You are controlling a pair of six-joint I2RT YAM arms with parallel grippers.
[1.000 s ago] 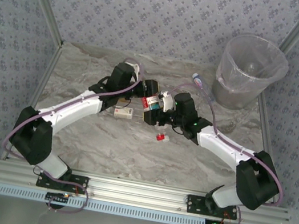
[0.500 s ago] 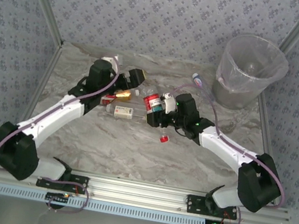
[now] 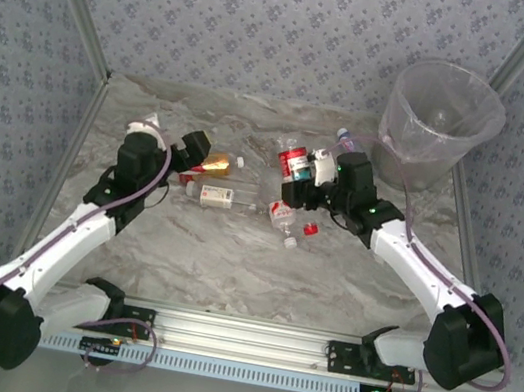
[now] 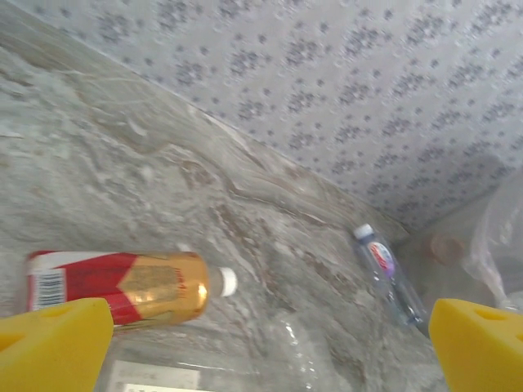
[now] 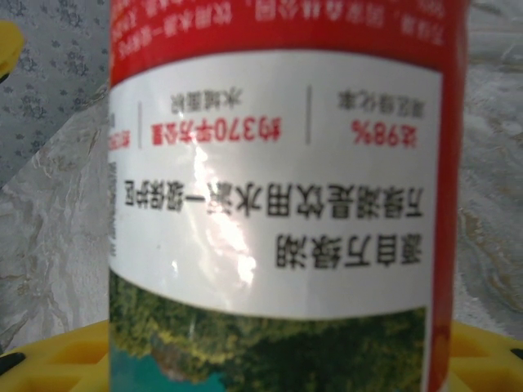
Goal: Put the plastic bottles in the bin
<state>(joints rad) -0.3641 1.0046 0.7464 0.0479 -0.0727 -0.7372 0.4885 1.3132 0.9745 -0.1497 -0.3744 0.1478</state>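
My right gripper is shut on a red-labelled plastic bottle, held above the table left of the bin. In the right wrist view that bottle's red, white and green label stands between the yellow fingers. My left gripper is open, beside an amber bottle with a white cap. The left wrist view shows the amber bottle lying ahead of the wide-apart fingertips, and a blue-labelled bottle farther off. A clear white-labelled bottle lies flat on the table.
A crumpled clear bottle and a white cap lie below the right gripper. The blue-labelled bottle rests by the bin's foot. Patterned walls enclose the table on three sides.
The left gripper opened, let go of the red-labelled bottle and drew back to the left. The right gripper carried that bottle up and right, toward the bin.
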